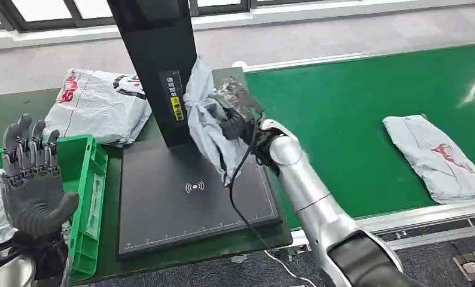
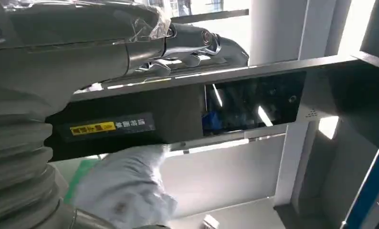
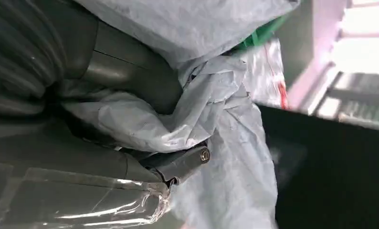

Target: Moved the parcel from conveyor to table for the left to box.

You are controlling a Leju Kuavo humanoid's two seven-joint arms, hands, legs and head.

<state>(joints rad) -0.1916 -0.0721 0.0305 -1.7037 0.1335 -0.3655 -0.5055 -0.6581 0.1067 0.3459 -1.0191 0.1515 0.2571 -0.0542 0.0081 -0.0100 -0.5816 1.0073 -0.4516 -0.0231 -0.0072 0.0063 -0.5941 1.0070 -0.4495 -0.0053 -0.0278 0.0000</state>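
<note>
Head view: the robot's right hand (image 1: 238, 122) grips a crumpled grey parcel (image 1: 206, 122), fingers closed around the bunched plastic, holding it up against the black scanner post (image 1: 157, 66) and above the black scanner plate (image 1: 193, 197). The parcel hangs below the hand, its lower end just over the plate. A yellow and black label (image 1: 174, 94) on the post, just beside the hand, carries writing too small to read; a white wireless symbol (image 1: 194, 187) is printed on the plate under the hand. The left hand (image 1: 33, 179) is raised with its palm facing the camera, fingers straight and apart, holding nothing, above the rim of a green crate (image 1: 85, 179). Beyond the crate lies a white bag with red and black print (image 1: 97, 104). Well to the right of the right hand, another grey parcel with a red mark (image 1: 438, 156) lies flat on the green conveyor belt (image 1: 343, 113).

Left wrist view: the left hand (image 2: 130, 43) reaches out with fingers extended and nothing in them. Past it runs the black post (image 2: 178, 114), bearing the yellow label (image 2: 92, 128), unreadable here, and the grey parcel (image 2: 125, 186) shows near it.

Right wrist view: the right hand (image 3: 106, 152) is wrapped into the grey parcel (image 3: 226, 124), the plastic folded over and between its fingers (image 3: 187, 162). Beyond it are a sliver of the green crate (image 3: 261, 33) and the bag's red print (image 3: 280, 88), blurred.
</note>
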